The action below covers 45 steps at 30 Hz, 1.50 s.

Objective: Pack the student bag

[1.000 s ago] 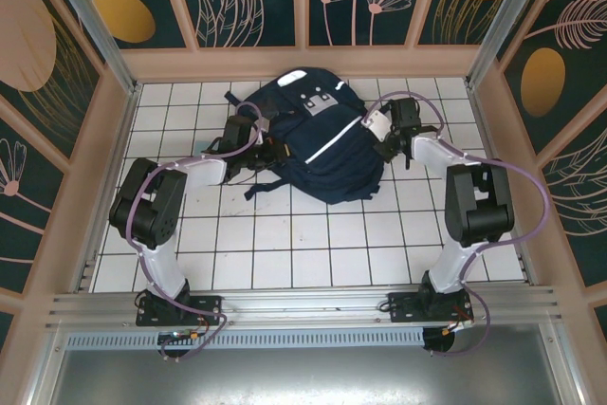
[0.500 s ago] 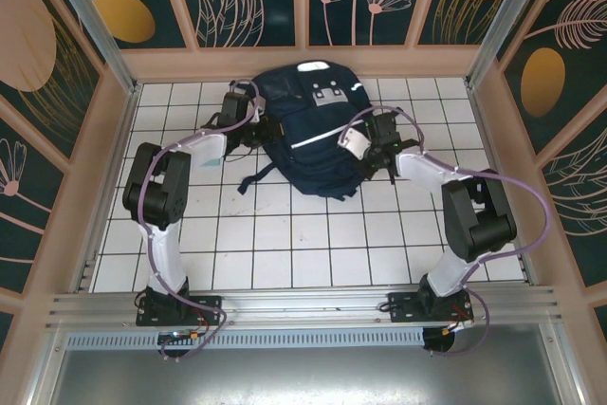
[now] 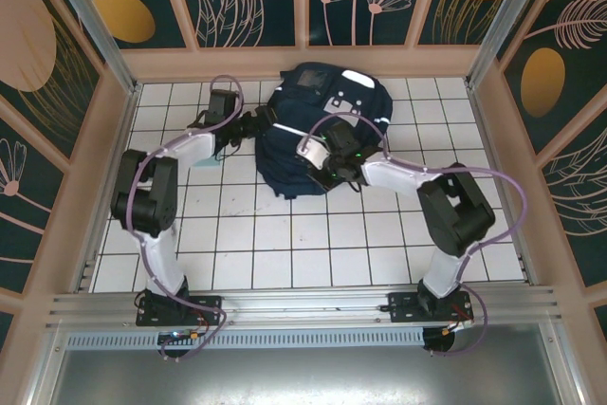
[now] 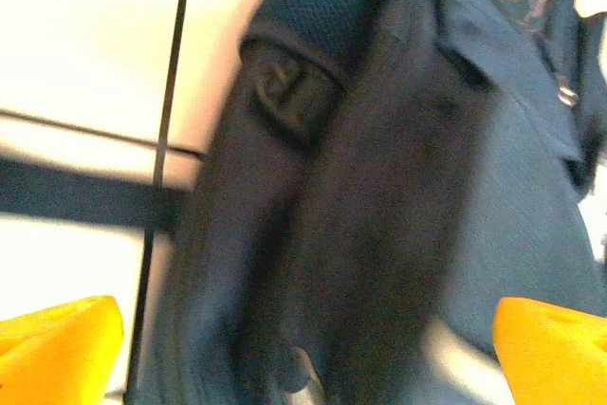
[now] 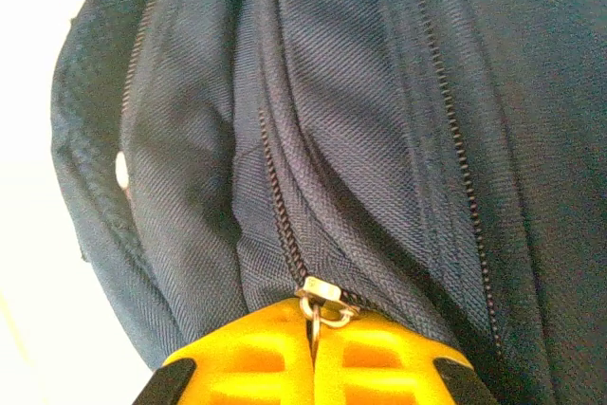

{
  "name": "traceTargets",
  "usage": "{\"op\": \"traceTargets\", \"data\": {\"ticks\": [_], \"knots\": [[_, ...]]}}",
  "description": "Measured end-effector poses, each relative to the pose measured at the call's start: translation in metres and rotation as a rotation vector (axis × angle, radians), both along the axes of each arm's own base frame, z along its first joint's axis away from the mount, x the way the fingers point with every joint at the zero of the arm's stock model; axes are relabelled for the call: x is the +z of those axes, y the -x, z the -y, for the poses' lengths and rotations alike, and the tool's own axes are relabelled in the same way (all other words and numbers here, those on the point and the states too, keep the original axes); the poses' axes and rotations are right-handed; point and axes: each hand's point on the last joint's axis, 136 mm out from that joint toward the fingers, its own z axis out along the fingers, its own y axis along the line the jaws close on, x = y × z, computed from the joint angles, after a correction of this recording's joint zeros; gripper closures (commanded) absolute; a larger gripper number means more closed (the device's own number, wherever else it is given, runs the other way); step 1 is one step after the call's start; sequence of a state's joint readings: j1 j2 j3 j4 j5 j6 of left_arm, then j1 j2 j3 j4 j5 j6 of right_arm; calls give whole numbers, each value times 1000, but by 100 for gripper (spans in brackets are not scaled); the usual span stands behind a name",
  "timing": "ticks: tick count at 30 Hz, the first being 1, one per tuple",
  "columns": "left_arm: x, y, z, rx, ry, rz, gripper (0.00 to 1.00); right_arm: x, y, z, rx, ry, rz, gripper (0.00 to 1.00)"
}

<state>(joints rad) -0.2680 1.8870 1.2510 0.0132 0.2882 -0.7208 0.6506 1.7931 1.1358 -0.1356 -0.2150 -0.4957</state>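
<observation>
The student bag, dark navy with white patches, stands bunched up near the back wall. My right gripper is against its near face. In the right wrist view its yellow fingers are shut on the metal zipper pull, just below the slider on a closed stretch of zip. My left gripper is at the bag's left side. Its yellow fingertips stand far apart in the left wrist view, with blurred navy fabric ahead of them.
The white tiled floor is boxed in by wooden walls at the back and both sides. A dark strap lies across the tiles left of the bag. Open tiles stretch between the bag and the arm bases.
The bag has turned clockwise, about as far from the back wall as before. My right gripper has travelled left across it with the zipper pull. My left gripper has opened and let go of the bag.
</observation>
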Motion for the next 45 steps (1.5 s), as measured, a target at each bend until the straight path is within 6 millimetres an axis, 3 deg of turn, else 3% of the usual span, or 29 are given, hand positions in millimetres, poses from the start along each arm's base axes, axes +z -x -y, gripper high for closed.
{"op": "traceTargets", "data": {"ticks": [5, 7, 10, 13, 24, 29, 31, 34, 37, 38, 45], "knots": [[25, 36, 14, -7, 154, 19, 1, 11, -16, -48, -12, -101, -7, 100], [19, 46, 17, 9, 214, 2, 1, 12, -16, -57, -29, -125, -31, 100], [-6, 63, 15, 54, 270, -75, 1, 16, -17, -66, -61, -165, -74, 100], [-15, 70, 15, 86, 293, -107, 1, 19, -17, -68, -108, -187, -128, 100], [20, 92, -10, 196, 272, -63, 1, 21, -17, -71, -273, -238, -238, 100], [-6, 106, -8, 220, 275, -133, 2, 23, -16, -76, -305, -247, -249, 100], [-20, 106, -3, 221, 276, -162, 10, 23, -14, -77, -311, -249, -255, 100], [-40, 102, 5, 220, 274, -190, 53, 21, -13, -76, -323, -246, -270, 100], [-57, 99, 3, 234, 246, -196, 83, 18, -10, -74, -333, -237, -292, 100], [-58, 98, 2, 231, 235, -187, 100, 16, -7, -74, -336, -231, -303, 100], [-63, 104, 6, 193, 216, -175, 100, -1, 16, -58, -342, -194, -357, 100]]}}
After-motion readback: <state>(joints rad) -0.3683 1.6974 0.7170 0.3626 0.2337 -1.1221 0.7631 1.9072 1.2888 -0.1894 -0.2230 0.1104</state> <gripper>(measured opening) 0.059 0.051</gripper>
